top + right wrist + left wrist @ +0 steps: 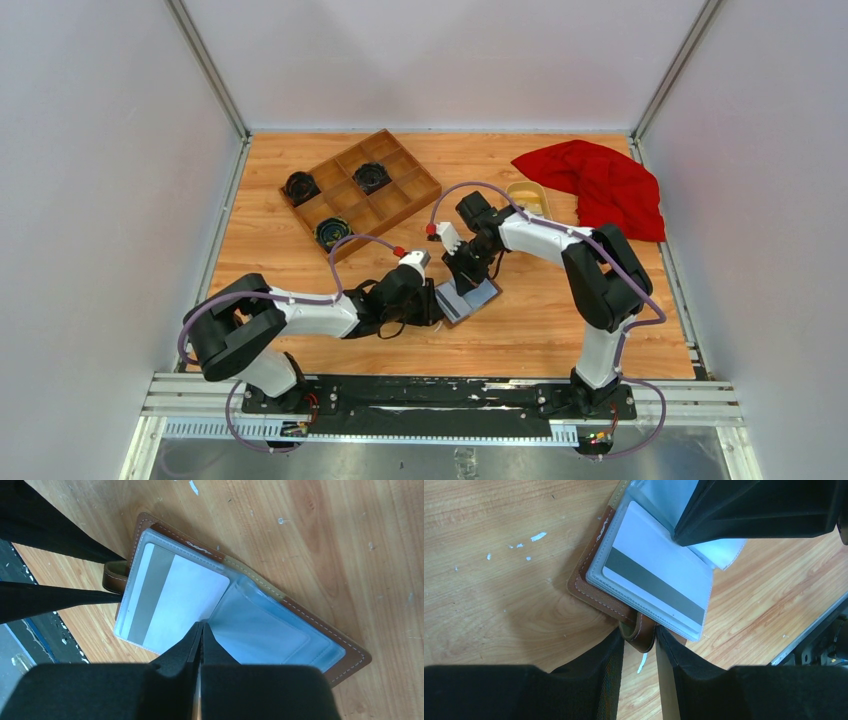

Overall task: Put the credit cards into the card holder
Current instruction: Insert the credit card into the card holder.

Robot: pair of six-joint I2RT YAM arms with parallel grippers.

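Note:
The brown card holder [472, 298] lies open on the table between the two arms, its clear grey-blue pockets [270, 630] facing up. A white credit card [654, 575] with a grey stripe sits inside the clear sleeve on one half [170, 600]. My left gripper [640, 636] is shut on the holder's brown strap [642, 630] at the edge. My right gripper [201, 626] is shut with nothing between its fingers. Its tips rest at the fold between the two sleeves, at the card's edge. I see only this one card.
A wooden compartment tray [400, 190] with black round items stands at the back left. An oval yellow dish [527, 197] and a red cloth [600, 185] lie at the back right. White paint flecks [538, 536] mark the wood near the holder.

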